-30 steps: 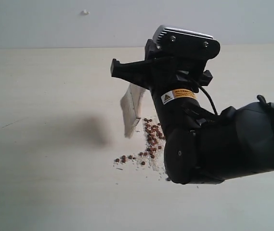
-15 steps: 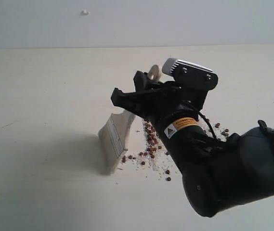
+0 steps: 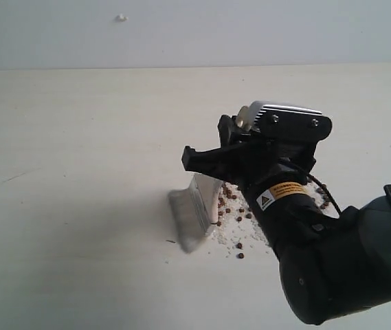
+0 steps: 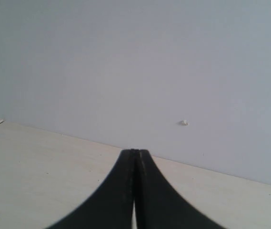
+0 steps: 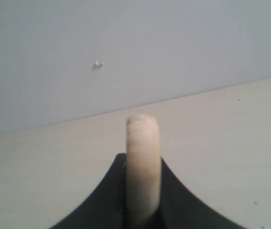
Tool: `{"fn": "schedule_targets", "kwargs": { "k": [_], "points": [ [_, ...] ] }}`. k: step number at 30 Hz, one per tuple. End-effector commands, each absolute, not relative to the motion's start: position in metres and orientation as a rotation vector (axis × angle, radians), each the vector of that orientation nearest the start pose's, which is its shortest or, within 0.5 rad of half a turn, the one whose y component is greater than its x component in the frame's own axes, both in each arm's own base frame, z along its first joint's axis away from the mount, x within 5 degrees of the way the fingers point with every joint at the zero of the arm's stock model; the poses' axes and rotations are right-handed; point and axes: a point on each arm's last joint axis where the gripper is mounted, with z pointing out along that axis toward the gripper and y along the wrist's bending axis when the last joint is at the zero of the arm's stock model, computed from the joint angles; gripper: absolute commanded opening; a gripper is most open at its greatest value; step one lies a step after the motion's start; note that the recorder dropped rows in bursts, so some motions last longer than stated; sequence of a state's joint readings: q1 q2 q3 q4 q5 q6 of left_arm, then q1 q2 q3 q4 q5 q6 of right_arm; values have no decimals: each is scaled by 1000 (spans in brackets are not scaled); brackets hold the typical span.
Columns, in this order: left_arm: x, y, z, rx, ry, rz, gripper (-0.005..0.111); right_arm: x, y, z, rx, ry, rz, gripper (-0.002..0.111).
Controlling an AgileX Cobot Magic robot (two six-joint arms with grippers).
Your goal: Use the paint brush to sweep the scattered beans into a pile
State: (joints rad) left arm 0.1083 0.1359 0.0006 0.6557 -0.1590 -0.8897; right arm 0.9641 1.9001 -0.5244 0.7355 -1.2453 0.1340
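Narrowly parted, right pincer (image 5: 142, 164) grips paint brush (image 3: 192, 213).

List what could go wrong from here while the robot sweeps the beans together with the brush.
1. The brush meets the table at a tilt beside the beans; a hard stroke might flick them apart.
2. Two stray beans lie apart from the rest and could be missed.
3. The right pincer grips low on the handle, near the working end, but the brush may still twist.
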Motion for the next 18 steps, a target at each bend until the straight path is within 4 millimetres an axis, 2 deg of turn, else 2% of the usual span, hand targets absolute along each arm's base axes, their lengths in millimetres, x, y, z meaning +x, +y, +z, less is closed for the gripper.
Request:
{"fn": "schedule_targets", "kwargs": {
  "k": [1,6,9,12,18],
  "points": [
    [67,-1,217,-184,1478,-180,0,211,196,129,-34,1732,268,0],
    [67,-1,217,-184,1478,-180,0,212,184,127,-48,1753,66,0],
    [67,-1,217,-184,1478,-180,0,212,179,125,-27,1766,1,0],
    [67,-1,217,-184,1478,-180,0,212,179,125,-30,1766,-1,0],
    [67,-1,217,-184,1478,-180,0,213,188,128,-27,1744,145,0]
  ]
}}
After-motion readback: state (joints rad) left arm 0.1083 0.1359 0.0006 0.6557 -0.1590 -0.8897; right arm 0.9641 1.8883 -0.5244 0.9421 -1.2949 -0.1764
